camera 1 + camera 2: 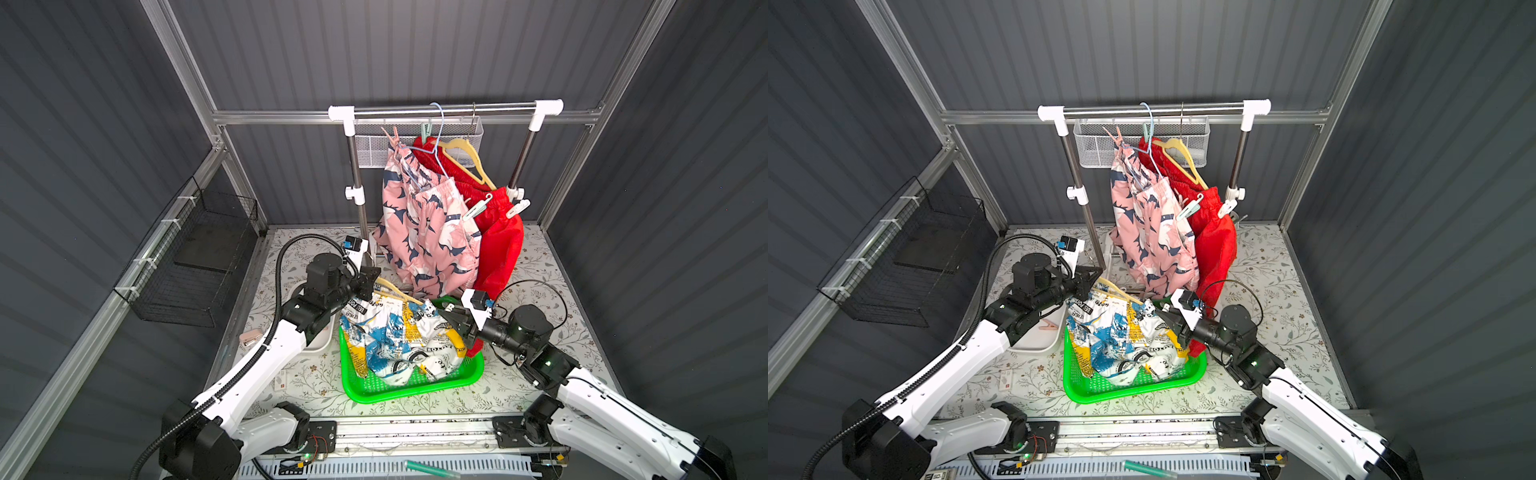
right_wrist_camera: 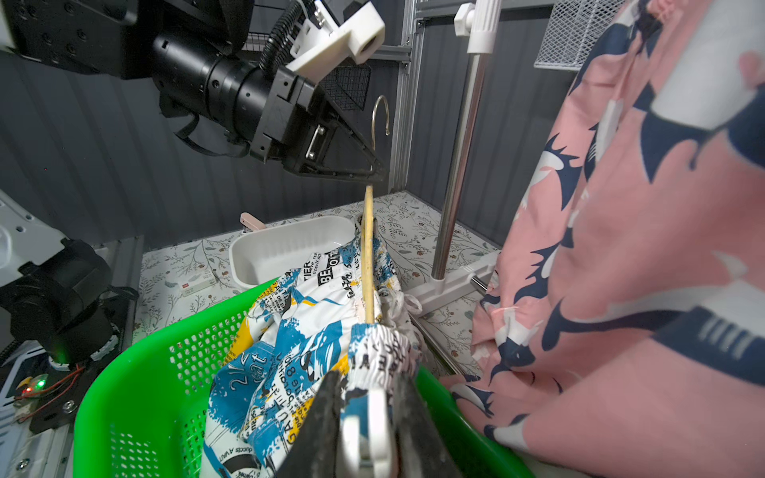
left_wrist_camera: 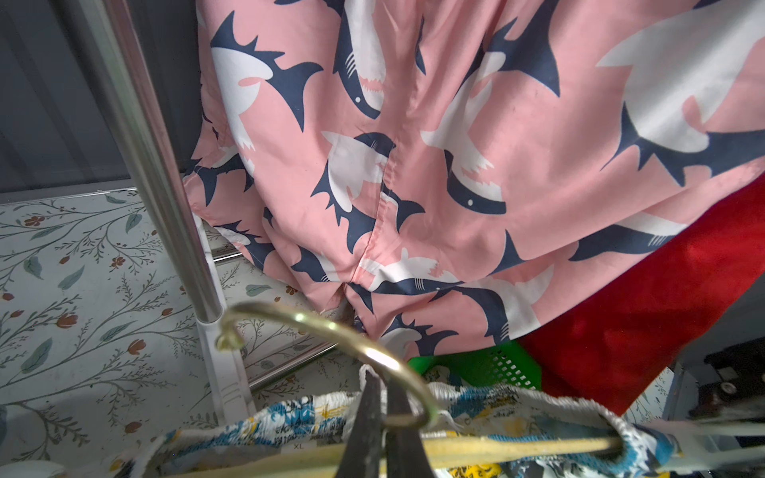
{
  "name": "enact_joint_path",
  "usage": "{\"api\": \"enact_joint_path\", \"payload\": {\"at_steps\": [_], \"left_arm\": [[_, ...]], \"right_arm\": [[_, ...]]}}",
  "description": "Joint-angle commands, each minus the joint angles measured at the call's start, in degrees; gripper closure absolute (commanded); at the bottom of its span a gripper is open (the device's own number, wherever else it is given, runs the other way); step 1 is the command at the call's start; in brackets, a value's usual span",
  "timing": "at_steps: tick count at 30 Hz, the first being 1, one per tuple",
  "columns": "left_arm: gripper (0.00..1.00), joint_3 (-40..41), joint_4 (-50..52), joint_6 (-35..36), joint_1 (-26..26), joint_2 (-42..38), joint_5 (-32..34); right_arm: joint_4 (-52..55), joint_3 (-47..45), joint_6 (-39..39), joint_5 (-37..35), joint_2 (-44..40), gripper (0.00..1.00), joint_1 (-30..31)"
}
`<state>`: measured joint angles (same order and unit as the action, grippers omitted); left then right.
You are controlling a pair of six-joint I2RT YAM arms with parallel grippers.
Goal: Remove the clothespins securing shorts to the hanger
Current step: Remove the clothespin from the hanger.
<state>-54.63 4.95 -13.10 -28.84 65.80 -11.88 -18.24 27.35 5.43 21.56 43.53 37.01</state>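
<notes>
White printed shorts (image 1: 399,340) on yellow hanger (image 2: 367,248), lower centre, over green basket (image 1: 415,395).
Left gripper (image 3: 381,384) clamped on hanger neck; right gripper (image 2: 367,378) pinching white clothespin (image 2: 366,434) at waistband.

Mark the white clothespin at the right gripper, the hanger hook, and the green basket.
white clothespin (image 2: 366,430): right wrist view, its flat white body.
hanger hook (image 3: 314,320): left wrist view, top of its curve.
green basket (image 1: 395,388): a top view, its near rim.

Top cams overhead, wrist cams close (share shorts (image 2: 289,351)).
</notes>
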Motion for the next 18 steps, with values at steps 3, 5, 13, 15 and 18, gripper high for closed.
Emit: {"api": "enact_joint_path", "payload": {"at_steps": [3,5,13,15,18], "left_arm": [[1.0,-2.07,2.86,-0.34,-0.07,-2.07,0.99],[1.0,-2.51,4.4,-0.61,-0.08,-2.64,0.94],[1.0,-7.58,14.74,-2.66,-0.25,-5.15,0.92],[1.0,-8.88,17.34,-3.14,-0.37,-4.76,0.88],[1.0,-10.71,21.51,-3.15,-0.65,-2.79,0.28]], "right_arm": [[-0.48,2.57,-0.49,-0.55,-3.56,0.85,0.53],[-0.88,2.83,-1.23,-0.69,-4.83,0.85,0.75],[-2.25,3.94,-2.86,-0.99,-5.22,0.87,1.38],[-2.8,3.78,-3.1,-1.41,-4.72,0.87,1.62],[-3.52,3.62,-3.32,-1.7,-4.17,0.87,1.92]]}}
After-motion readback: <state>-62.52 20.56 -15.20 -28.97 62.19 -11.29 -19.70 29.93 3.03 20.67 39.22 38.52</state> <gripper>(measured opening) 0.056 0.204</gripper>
